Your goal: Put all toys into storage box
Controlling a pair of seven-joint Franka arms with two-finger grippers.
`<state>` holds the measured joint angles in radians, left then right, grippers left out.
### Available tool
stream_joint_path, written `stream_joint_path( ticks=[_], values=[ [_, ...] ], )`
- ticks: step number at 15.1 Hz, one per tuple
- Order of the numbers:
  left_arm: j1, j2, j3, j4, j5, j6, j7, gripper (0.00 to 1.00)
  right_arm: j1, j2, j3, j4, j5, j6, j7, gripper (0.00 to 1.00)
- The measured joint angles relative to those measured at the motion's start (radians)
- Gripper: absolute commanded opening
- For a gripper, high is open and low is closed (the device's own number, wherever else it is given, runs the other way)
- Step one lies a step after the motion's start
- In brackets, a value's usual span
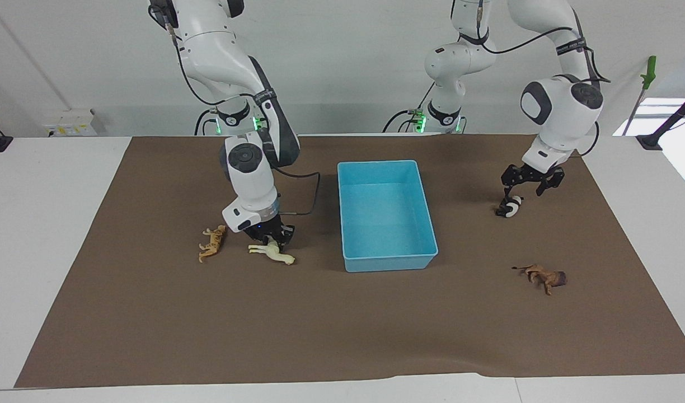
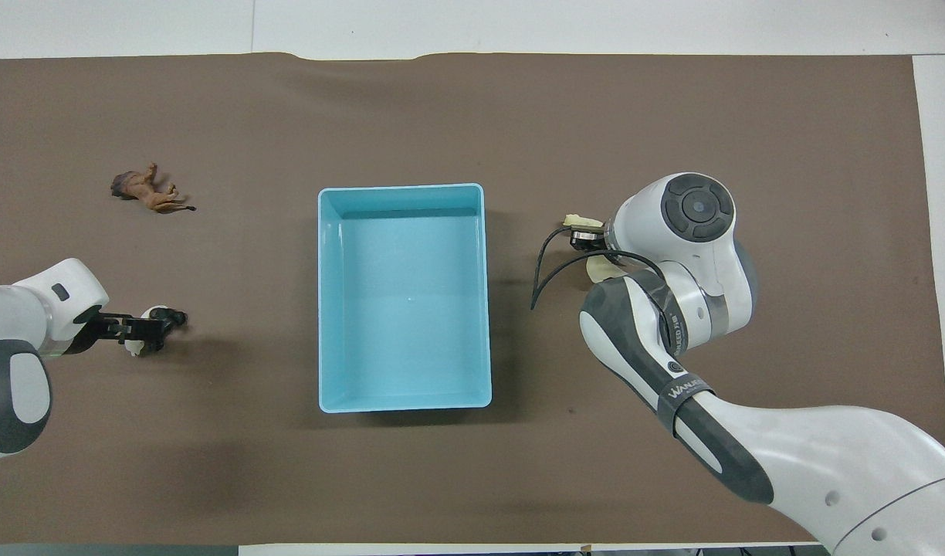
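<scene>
The light blue storage box (image 1: 390, 262) stands empty at the middle of the mat, also in the overhead view (image 2: 403, 403). My right gripper (image 1: 272, 238) is down on the cream-white horse (image 1: 274, 253), which lies on its side beside the box toward the right arm's end. The orange tiger (image 1: 212, 243) lies beside the horse, farther from the box. My left gripper (image 1: 511, 202) is open above the black-and-white panda (image 1: 508, 209), toward the left arm's end (image 2: 157, 324). The brown lion (image 1: 544, 276) lies farther from the robots than the panda.
A brown mat (image 1: 342, 336) covers most of the white table. In the overhead view the right arm's wrist (image 2: 692, 208) hides the tiger and most of the horse (image 2: 579, 221). A green-handled tool (image 1: 647, 73) leans at the table's edge past the left arm.
</scene>
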<state>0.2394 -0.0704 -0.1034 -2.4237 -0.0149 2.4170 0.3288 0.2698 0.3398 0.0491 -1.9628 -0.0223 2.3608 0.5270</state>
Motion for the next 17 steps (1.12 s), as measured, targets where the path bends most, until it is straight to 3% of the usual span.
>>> stream_joint_path(
  ticks=[2, 6, 9, 13, 14, 17],
  values=[
    [-0.001, 0.059, -0.004, 0.000, 0.000, 0.064, 0.000, 1.00, 0.017, -0.005, 0.002, 0.111, 0.000, -0.145, 0.000, 0.00],
    [-0.013, 0.072, -0.009, 0.002, 0.000, 0.071, 0.001, 1.00, 0.109, -0.005, 0.004, 0.457, 0.023, -0.494, 0.061, 0.00],
    [-0.024, 0.077, -0.009, -0.005, 0.000, 0.071, 0.002, 1.00, 0.251, 0.034, 0.006, 0.573, 0.045, -0.521, 0.203, 0.00],
    [-0.024, 0.086, -0.008, -0.011, 0.000, 0.071, 0.003, 1.00, 0.457, 0.116, 0.006, 0.594, 0.028, -0.428, 0.371, 0.00],
    [-0.024, 0.086, -0.007, -0.014, 0.000, 0.071, 0.003, 0.83, 0.484, 0.143, 0.005, 0.590, 0.016, -0.398, 0.392, 0.00],
    [-0.023, 0.086, -0.004, -0.017, 0.000, 0.071, 0.003, 0.20, 0.485, 0.202, -0.005, 0.550, 0.003, -0.307, 0.400, 0.00]
  ],
)
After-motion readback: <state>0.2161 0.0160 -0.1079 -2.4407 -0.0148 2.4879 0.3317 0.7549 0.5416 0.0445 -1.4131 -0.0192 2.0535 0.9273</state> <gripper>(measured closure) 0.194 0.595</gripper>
